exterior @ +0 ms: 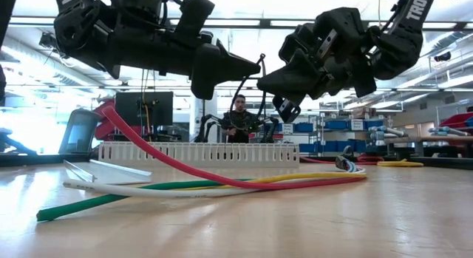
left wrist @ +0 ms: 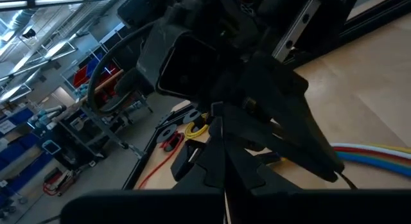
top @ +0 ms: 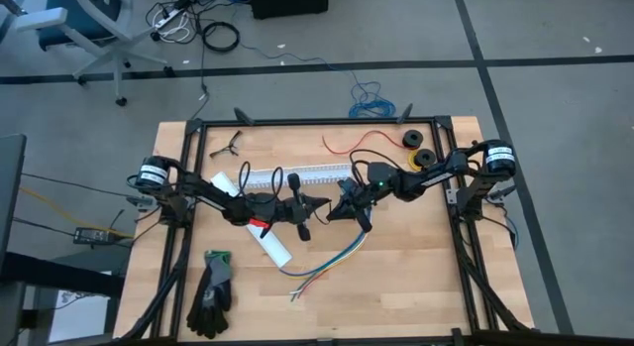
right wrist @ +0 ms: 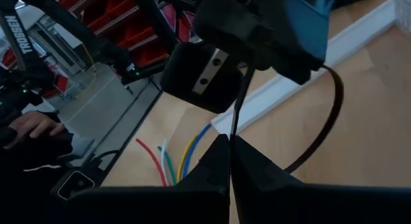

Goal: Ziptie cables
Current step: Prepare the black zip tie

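Cables [exterior: 214, 185] are seen closest in the low view, lying loose on the counter [exterior: 384, 221], red, yellow, green and white strands fanned out beneath both raised pincers. From above, the same bundle [top: 327, 262] is found just below the right pincer [top: 342, 209], its free ends spread toward the near edge. Both arms are held above the counter, tip to tip, the left pincer [top: 319, 203] nearly touching the right one. Each pincer is closed narrow. A thin dark strap [right wrist: 324, 121], judged to be the ziptie, is curved in a loop between them, and one end appears pinched in the right pincer; what the left pincer clamps cannot be told for certain. Behind the left pincer a white slotted channel [top: 297, 175] is laid across the counter. The step in hand is judged to be the forming of the ziptie loop in the air, with the cables not yet bound. Next, the loop would need to be lowered and brought around the bundle before tightening.
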Motion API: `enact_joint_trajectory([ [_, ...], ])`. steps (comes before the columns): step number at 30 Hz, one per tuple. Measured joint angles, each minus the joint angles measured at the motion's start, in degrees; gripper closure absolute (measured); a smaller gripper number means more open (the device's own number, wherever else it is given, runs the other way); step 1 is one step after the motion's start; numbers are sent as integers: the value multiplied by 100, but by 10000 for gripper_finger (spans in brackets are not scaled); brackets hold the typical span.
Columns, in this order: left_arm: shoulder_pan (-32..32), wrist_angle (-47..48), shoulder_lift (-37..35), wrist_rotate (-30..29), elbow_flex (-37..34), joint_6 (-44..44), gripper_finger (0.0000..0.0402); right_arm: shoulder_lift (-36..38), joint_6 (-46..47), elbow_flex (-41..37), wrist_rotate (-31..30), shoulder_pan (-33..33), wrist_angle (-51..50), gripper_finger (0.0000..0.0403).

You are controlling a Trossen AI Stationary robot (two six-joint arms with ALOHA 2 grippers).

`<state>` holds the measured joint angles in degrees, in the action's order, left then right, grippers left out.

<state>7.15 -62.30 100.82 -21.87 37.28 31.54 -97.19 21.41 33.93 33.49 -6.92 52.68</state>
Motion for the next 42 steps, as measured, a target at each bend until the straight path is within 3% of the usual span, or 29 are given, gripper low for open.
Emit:
enact_joint_trajectory([
  [12, 8, 48, 0, 79, 0, -10, 402, 0, 243, -2, 107, -175, 59, 403],
  [19, 8, 125, 0, 98, -2, 12, 402, -1, 596, -4, 561, -216, 144, 403],
  [23, 8, 168, 0, 101, -2, 452, 402, 0, 939, -4, 681, -219, 167, 403],
  [42, 110, 333, -4, -7, -1, 705, 402, -4, 1351, 7, 477, -584, 733, 403],
])
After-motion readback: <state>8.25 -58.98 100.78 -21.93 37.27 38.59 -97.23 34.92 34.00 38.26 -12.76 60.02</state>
